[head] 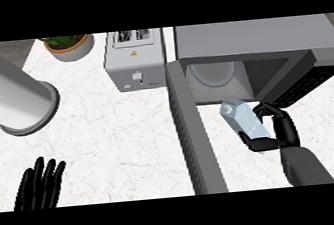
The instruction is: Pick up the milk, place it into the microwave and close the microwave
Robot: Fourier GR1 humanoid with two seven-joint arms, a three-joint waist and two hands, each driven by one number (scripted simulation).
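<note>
Right hand [276, 127] curled round milk [244, 120], right of centre. Carry up-frame through microwave [256, 41] opening onto turntable, probably clearing open door [194, 142]. Left hand [41, 183] slack, lower left.

The right hand [276, 127] is black all over, with slim, segmented fingers and a thumb of the same matte black, the segments showing as faint lighter edges. Behind it runs the right forearm [306, 166], a smooth, rounded, dark grey tube that widens a little away from the wrist; no cables, screws or markings show on it. The left hand [41, 184] is black too, its long narrow fingers lined with thin pale highlights along their lengths. Its forearm does not show above the lower edge.
</note>
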